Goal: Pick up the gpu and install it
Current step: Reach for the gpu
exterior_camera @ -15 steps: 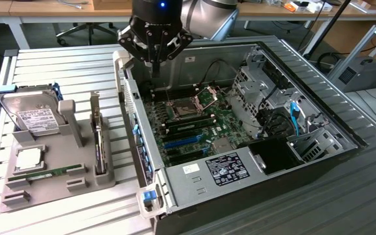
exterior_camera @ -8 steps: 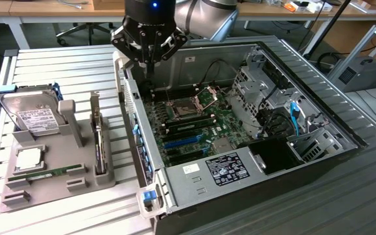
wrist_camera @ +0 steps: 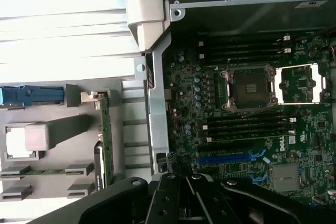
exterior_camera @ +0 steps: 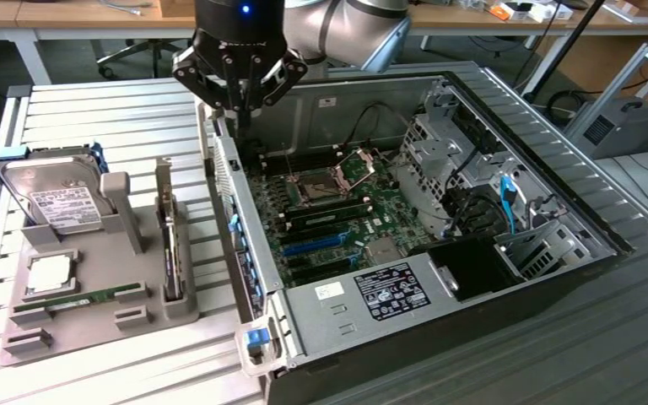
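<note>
The gpu stands on edge in a slot of the grey holder, its silver bracket at the far end; in the wrist view the gpu shows as a thin green strip. My gripper hangs shut and holds nothing. It is above the open computer case's wall, up and to the exterior view's right of the gpu and apart from it. The black fingers are pressed together in the wrist view. A blue expansion slot lies on the motherboard.
A silver hard drive in a blue frame, a square silver chip and a green memory stick also sit in the holder. The open computer case lies on a slatted table. Cables and drive cages fill the case's right side.
</note>
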`<state>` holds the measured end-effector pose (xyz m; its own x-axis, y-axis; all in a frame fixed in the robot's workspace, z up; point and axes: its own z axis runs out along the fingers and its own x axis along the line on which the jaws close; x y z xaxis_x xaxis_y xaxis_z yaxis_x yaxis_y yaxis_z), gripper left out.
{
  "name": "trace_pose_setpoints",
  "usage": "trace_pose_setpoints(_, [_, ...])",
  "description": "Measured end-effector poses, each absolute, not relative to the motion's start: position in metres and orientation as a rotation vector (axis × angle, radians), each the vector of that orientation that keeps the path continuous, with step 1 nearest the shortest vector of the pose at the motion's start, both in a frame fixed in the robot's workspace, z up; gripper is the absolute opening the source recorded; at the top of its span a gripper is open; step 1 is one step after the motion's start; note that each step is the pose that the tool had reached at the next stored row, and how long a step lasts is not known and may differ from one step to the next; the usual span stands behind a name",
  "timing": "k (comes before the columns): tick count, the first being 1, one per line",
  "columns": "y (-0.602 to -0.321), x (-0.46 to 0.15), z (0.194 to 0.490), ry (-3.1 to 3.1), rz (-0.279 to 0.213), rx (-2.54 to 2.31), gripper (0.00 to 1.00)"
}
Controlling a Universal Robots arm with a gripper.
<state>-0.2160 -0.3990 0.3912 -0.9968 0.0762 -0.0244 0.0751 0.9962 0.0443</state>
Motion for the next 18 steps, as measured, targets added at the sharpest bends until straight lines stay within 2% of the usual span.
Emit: trace_pose_setpoints(18, [-0.399, -0.244, 0.39, 3.113, 0.068, 0.118, 0.11])
